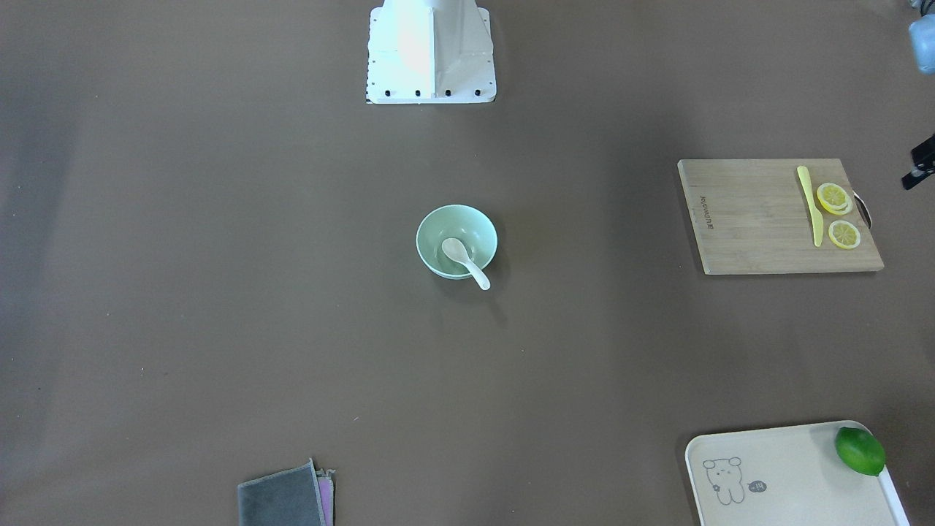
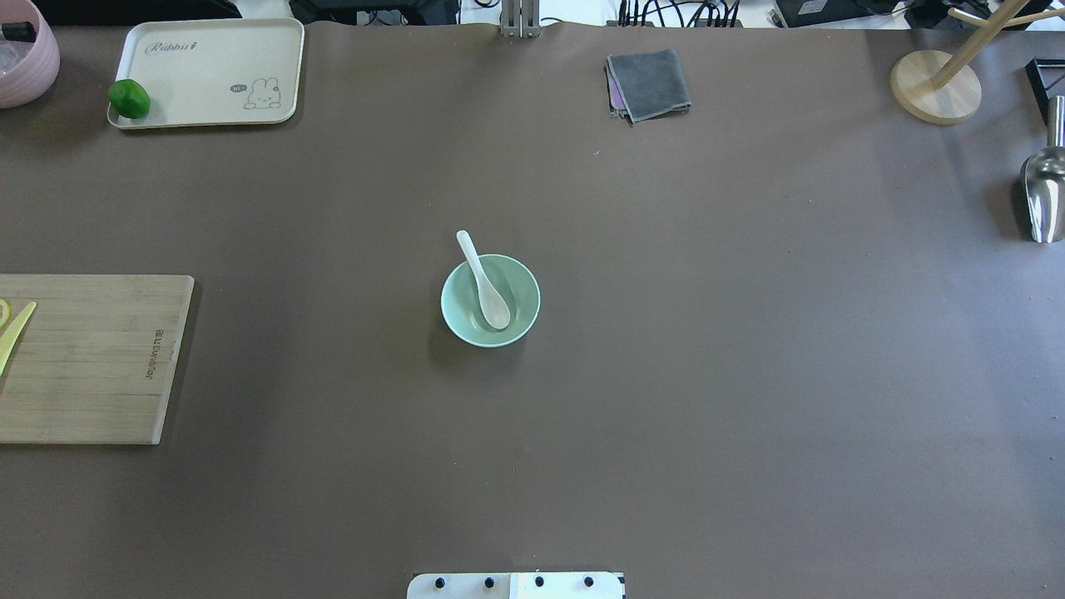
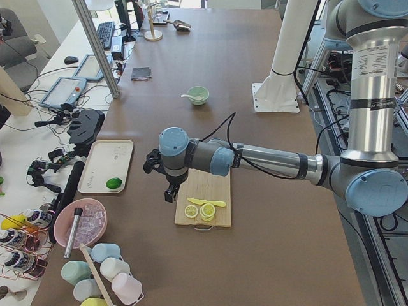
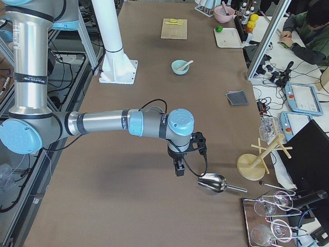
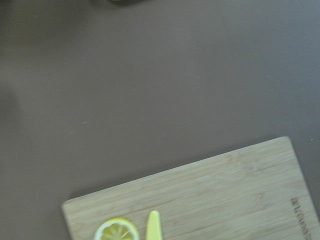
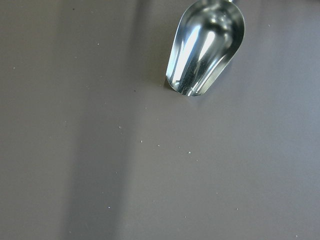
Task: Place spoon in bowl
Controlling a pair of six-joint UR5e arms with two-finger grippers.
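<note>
The white spoon lies in the mint-green bowl at the table's middle, scoop on the bowl's floor and handle resting over the rim. Both also show in the overhead view, the spoon and the bowl. My left gripper hangs far from them, by the cutting board's edge. My right gripper hangs far off at the other end, beside a metal scoop. Neither holds anything that I can see. I cannot tell whether either one is open or shut.
A wooden cutting board carries a yellow knife and lemon slices. A cream tray holds a lime. A folded grey cloth, a metal scoop and a wooden stand sit at the far side.
</note>
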